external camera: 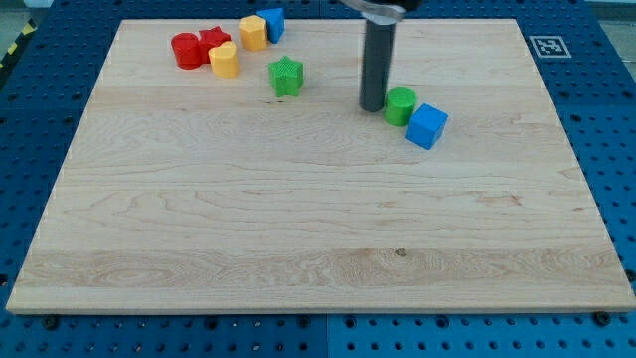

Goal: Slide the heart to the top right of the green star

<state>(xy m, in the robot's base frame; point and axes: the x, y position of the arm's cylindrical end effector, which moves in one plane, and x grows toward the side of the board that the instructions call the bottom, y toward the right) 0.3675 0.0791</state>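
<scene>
The green star [286, 77] lies on the wooden board [298, 229] near the view's top, left of centre. The yellow heart [224, 60] lies up and to the left of it, touching a red cylinder [186, 50] and a red star [213, 42]. My tip [373, 107] stands to the right of the green star, just left of a green cylinder [400, 105], close to it or touching it. The tip is well to the right of the heart.
A yellow hexagon block [253, 33] and a small blue block [271, 23] sit at the board's top edge. A blue cube [427, 126] touches the green cylinder on its right. A marker tag [546, 46] lies beyond the board's top right corner.
</scene>
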